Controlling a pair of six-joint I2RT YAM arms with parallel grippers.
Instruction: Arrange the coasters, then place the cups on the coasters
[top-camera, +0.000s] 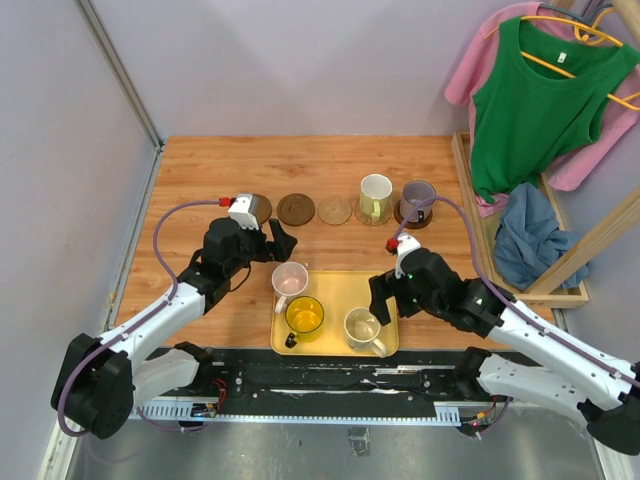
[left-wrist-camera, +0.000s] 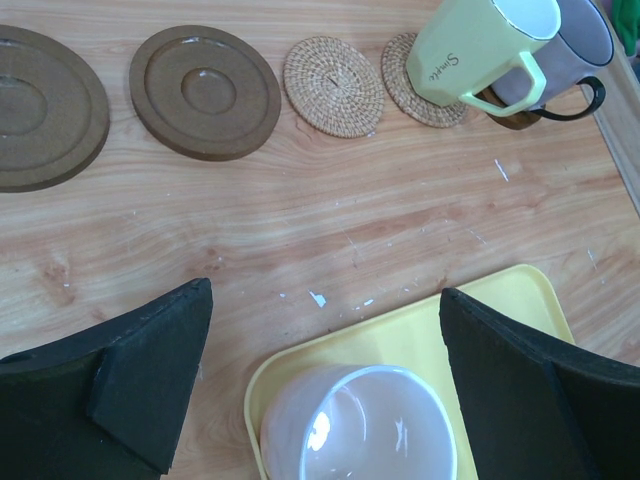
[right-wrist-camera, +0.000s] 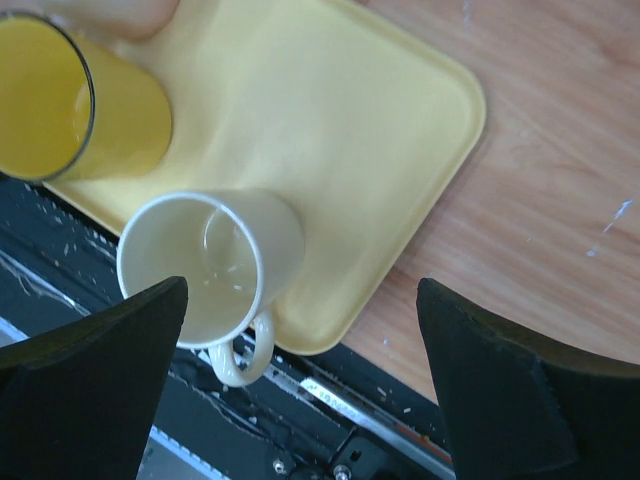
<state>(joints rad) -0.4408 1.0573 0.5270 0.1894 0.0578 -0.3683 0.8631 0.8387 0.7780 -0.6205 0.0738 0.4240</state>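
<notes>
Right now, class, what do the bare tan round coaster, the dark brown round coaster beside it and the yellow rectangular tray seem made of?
Bare tan round coaster: woven rattan-like fibre, matt; spiral weave shows.
Dark brown round coaster beside it: probably wood or pressed board, matt; stepped concentric rings.
Yellow rectangular tray: likely plastic, smooth, slight sheen; moulded rounded rim.

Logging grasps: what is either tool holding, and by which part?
Nothing. Left tool open near the pink cup, right tool open near the cream cup.
</notes>
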